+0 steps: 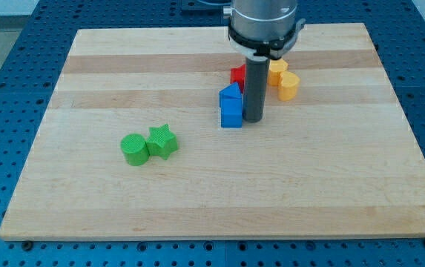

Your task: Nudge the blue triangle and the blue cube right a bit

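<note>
The blue cube (231, 113) sits near the board's middle, toward the view's top. The blue triangle (230, 93) touches it from the top side. My tip (254, 119) rests on the board just to the right of the blue cube, very close to it or touching; I cannot tell which. The dark rod rises in front of the red block (237, 74) and hides part of it.
Two yellow blocks (277, 71) (289, 85) stand right of the rod. A green cylinder (133, 148) and a green star (162, 141) lie together at the lower left. The wooden board (212, 200) sits on a blue perforated table.
</note>
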